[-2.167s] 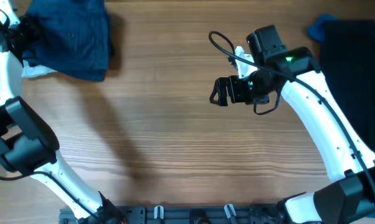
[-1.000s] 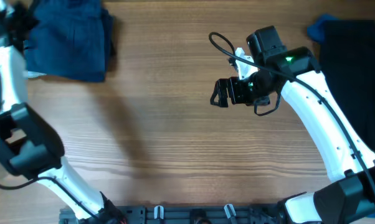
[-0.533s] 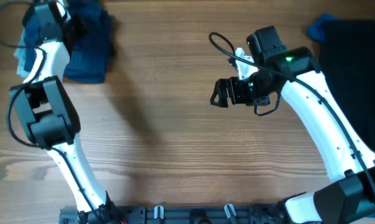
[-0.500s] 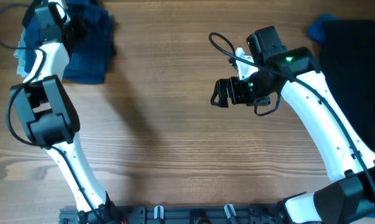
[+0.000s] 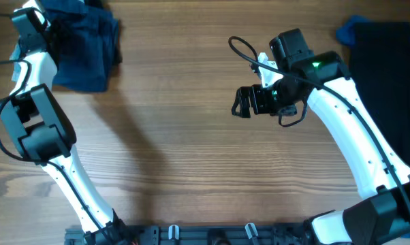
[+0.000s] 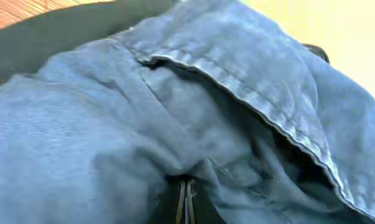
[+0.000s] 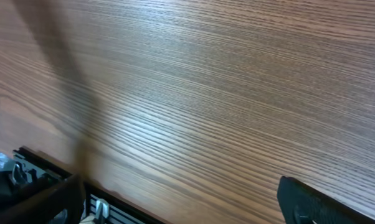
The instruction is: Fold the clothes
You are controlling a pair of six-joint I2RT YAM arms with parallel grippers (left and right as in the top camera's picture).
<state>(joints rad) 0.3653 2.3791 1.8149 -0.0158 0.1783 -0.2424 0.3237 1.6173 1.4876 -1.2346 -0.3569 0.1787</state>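
Observation:
The dark navy-blue garment [image 5: 89, 47] lies bunched at the table's far left corner. It fills the left wrist view [image 6: 175, 106], showing a stitched seam and folds. My left gripper [image 5: 54, 30] is at the garment's left edge. Its fingers [image 6: 185, 202] are pressed together with the fabric pinched around them. My right gripper [image 5: 243, 102] hovers over bare wood right of the middle, open and empty. In the right wrist view its fingers [image 7: 175, 205] are spread wide over the table. A black garment [image 5: 389, 68] and a bright blue one [image 5: 348, 28] lie at the far right.
The wooden table [image 5: 191, 156] runs bare between the two garment piles. A black rail with clips [image 5: 212, 235] lines the front edge and also shows in the right wrist view [image 7: 100, 208]. A black cable [image 5: 238, 46] loops off the right wrist.
My left arm has swung in over the garment's left edge and then back toward the far left corner. The navy garment is about as wide as before. The right arm has not moved.

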